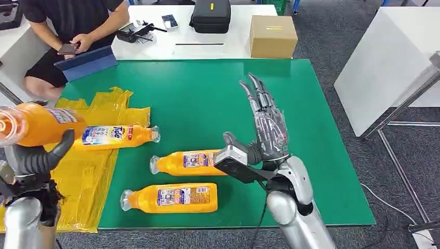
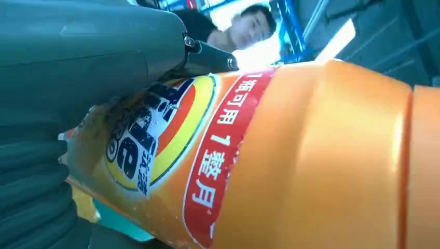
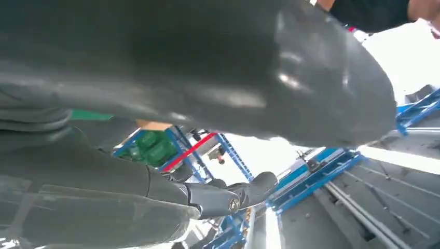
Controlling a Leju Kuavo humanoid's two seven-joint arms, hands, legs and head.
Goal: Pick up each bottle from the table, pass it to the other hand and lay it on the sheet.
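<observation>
Bottle (image 1: 39,123) cap end cut off

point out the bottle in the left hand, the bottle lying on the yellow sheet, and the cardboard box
held bottle (image 1: 44,124), head view, on its orange body above the left hand's thumb
bottle on the sheet (image 1: 111,137), head view, on its label
cardboard box (image 1: 273,36), head view, on its top face
</observation>
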